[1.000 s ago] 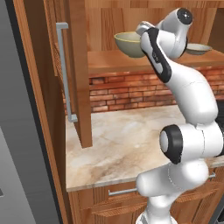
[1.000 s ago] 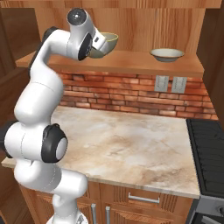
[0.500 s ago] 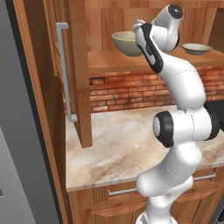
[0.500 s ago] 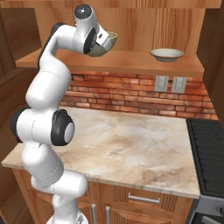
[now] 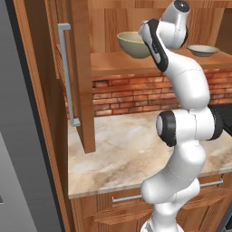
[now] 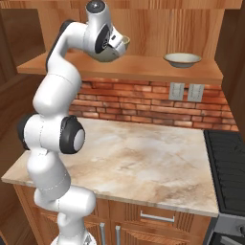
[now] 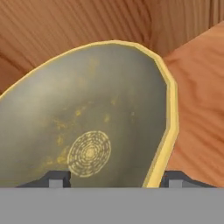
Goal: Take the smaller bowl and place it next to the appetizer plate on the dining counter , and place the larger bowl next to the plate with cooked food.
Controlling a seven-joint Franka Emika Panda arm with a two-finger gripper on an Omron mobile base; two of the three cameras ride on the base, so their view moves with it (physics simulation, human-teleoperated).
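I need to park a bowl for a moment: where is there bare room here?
The beige marbled countertop between brick backsplash and stove is bare. On the wooden shelf, room lies between deep olive-beige bowl and shallow grey bowl.

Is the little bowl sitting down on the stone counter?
No, the little bowl sits up on the wooden shelf, well above the stone counter.

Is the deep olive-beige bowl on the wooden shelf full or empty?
Empty: the hand view shows the deep olive-beige bowl's bare interior, down to its ringed bottom.
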